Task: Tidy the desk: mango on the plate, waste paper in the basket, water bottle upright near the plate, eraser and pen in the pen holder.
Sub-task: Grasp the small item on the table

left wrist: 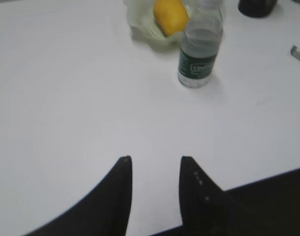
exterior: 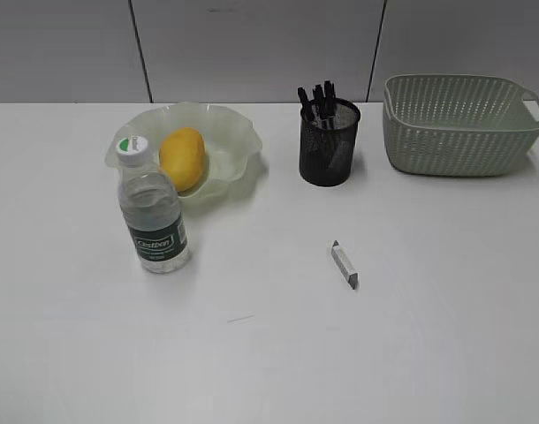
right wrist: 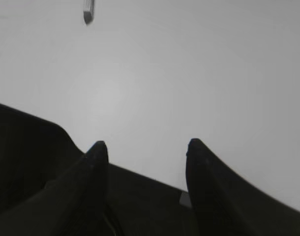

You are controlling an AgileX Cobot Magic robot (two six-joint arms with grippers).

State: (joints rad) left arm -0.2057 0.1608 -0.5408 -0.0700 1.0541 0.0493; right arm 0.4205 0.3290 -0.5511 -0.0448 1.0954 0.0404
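Desk (exterior: 428, 353) is white, most items along the far side. Mango (exterior: 182, 157) lies in the plate (exterior: 234, 132), far left. Water bottle (exterior: 152, 212) stands upright, cap on, just in front of the plate's near-left rim, touching or overlapping it in the exterior view; can't tell actual contact. Pen holder (exterior: 329, 146) sits right of the plate, well apart from it, with several dark pens (exterior: 318, 102) sticking out the top. Basket (exterior: 459, 124) at far right, upright; its inside is only partly visible from here. A small grey-white stick-like piece (exterior: 345, 264), eraser or paper scrap, can't tell which, lies flat on the bare desk nearer the camera, in front of the pen holder and apart from everything. Left gripper (left wrist: 155, 162) hovers well above bare desk, fingers spread with a gap, nothing between them; bottle and mango are ahead of it. Right gripper (right wrist: 145, 147) also has fingers apart, holding nothing, over bare desk; the grey piece shows at the top edge of its view.
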